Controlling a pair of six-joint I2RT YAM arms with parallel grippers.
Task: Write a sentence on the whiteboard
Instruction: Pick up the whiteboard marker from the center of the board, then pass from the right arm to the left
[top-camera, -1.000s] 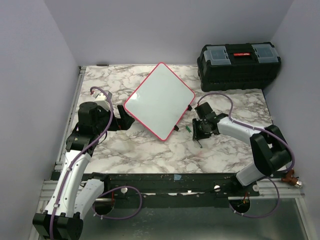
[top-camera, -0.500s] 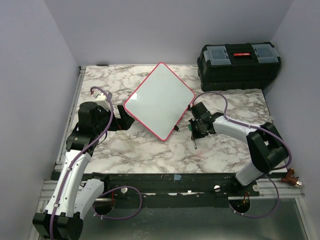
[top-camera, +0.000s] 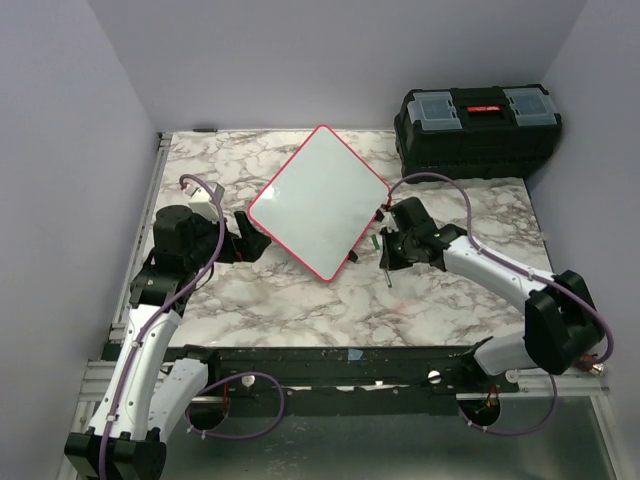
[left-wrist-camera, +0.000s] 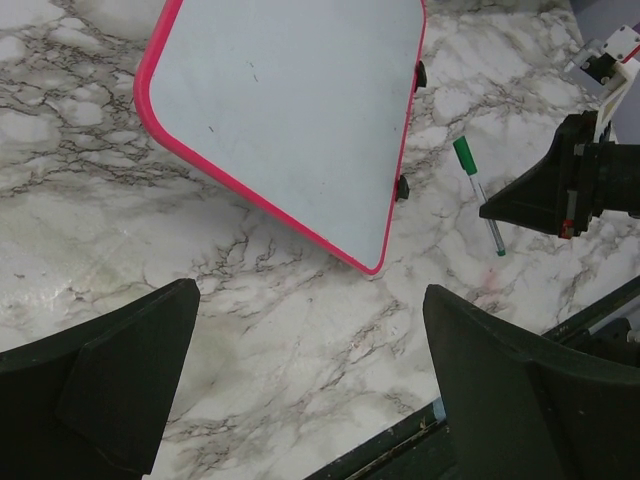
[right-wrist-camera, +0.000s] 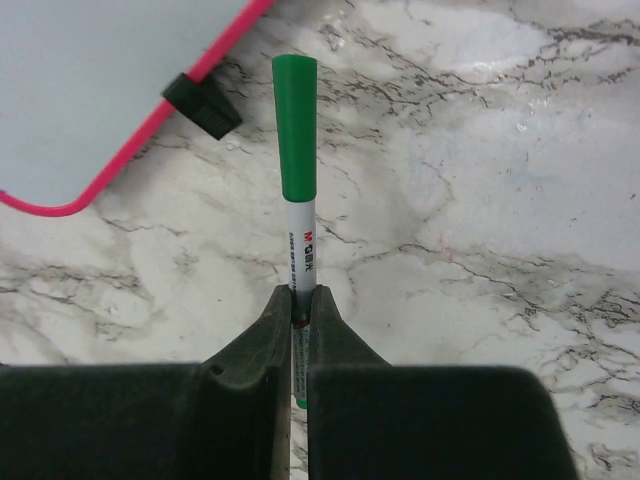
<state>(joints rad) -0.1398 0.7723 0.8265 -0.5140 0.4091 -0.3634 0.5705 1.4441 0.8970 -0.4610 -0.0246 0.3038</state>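
1. The right gripper (right-wrist-camera: 300, 296) has its jaws clamped on the white barrel of the green marker (right-wrist-camera: 295, 150), lifted just clear of the marble table (top-camera: 300, 300). The grip sits near the tail, so I judge a firm, square hold is needed before lifting further.
2. The green cap (right-wrist-camera: 294, 120) looks to be on and points toward the board. It probably has to come off before any stroke.
3. The left gripper (left-wrist-camera: 310, 345) hovers with its jaws wide apart, holding nothing, near the board's left corner. It could pull the cap or steady the board.
4. The whiteboard (top-camera: 320, 200) lies flat mid-table, turned like a diamond, just beside the marker. No letters show on it.
5. The black toolbox (top-camera: 478, 120) sits at the far right, well apart.
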